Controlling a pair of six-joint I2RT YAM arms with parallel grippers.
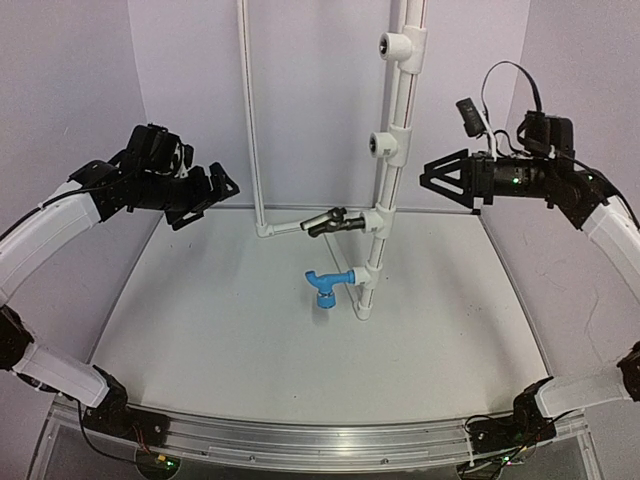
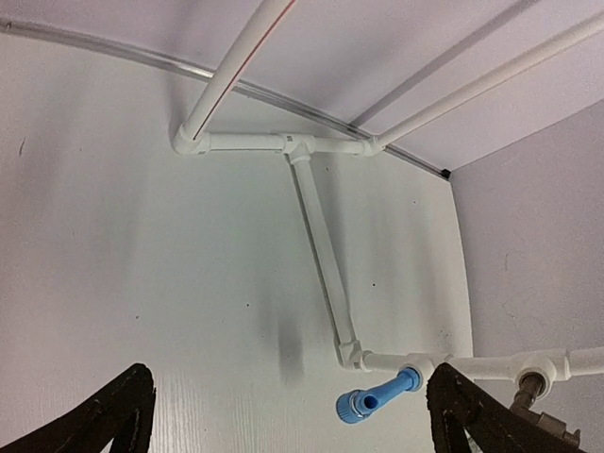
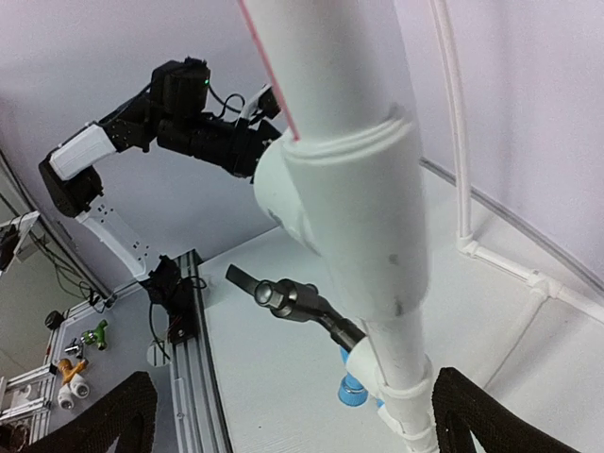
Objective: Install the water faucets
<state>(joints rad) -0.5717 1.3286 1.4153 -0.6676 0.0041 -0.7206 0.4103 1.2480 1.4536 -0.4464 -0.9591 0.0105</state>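
Water faucets, black faucet (image 1: 335, 221) at twelve o'clock of blue faucet (image 1: 329, 283), look light, stiff plastic; grip bodies, not levers. Left tool (image 1: 207, 203) and right tool (image 1: 430, 179) both released.

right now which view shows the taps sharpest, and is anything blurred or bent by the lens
Top view: even soft light, black tap and blue tap both sharp, rail at the near edge bows from the lens. Left wrist view: blue tap crisp, faint shadow on the table. Right wrist view: pipe fitting looms close and slightly soft; black tap clear.
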